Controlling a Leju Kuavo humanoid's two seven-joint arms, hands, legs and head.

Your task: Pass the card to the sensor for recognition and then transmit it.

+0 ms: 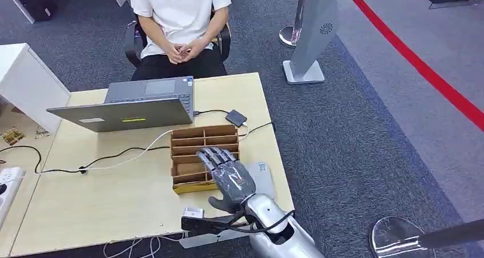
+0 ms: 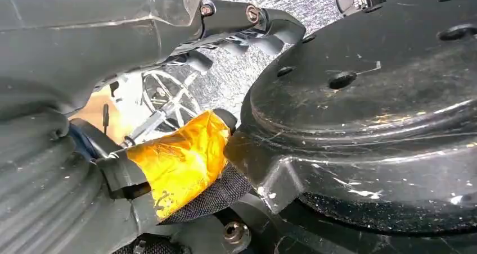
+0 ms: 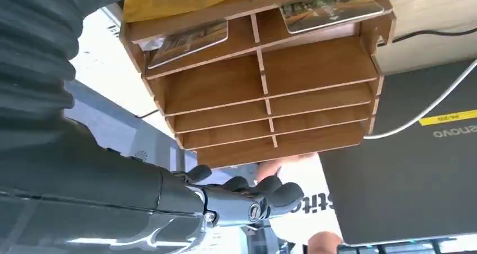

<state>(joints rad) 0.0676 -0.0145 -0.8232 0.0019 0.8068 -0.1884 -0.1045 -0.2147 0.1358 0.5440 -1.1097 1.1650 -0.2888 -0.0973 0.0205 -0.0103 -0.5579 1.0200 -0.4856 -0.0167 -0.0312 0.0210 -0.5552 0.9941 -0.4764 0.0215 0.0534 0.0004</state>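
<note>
1. Nearest the lens, low and centre-right in the head view, the right hand (image 1: 228,177) hovers over the wooden organiser (image 1: 202,137) with its fingers stretched flat and apart, holding nothing.
2. Two cards lie in the organiser's end row, seen in the right wrist view: one card (image 3: 188,40) at upper left of that frame, the other card (image 3: 332,8) at upper right (which one is wanted I cannot tell).
3. To do the pick well, I judge the fingers should come down into a single compartment, clear of the thin dividers, and slide under a card's edge before closing.
4. Left hand (image 2: 101,51): its wrist view shows it beside dark parts of the robot's body; whether it is open or closed I cannot tell.
5. Edges: the organiser sits near the desk's (image 1: 114,195) right edge, and a cable (image 1: 114,155) runs up to its left side, so a wide sweep could snag it.
6. Open room lies toward the lower left of the head view, on bare desk; the laptop (image 1: 131,107) and small black box (image 1: 236,118) crowd the upper side, with a seated person (image 1: 180,18) behind.
</note>
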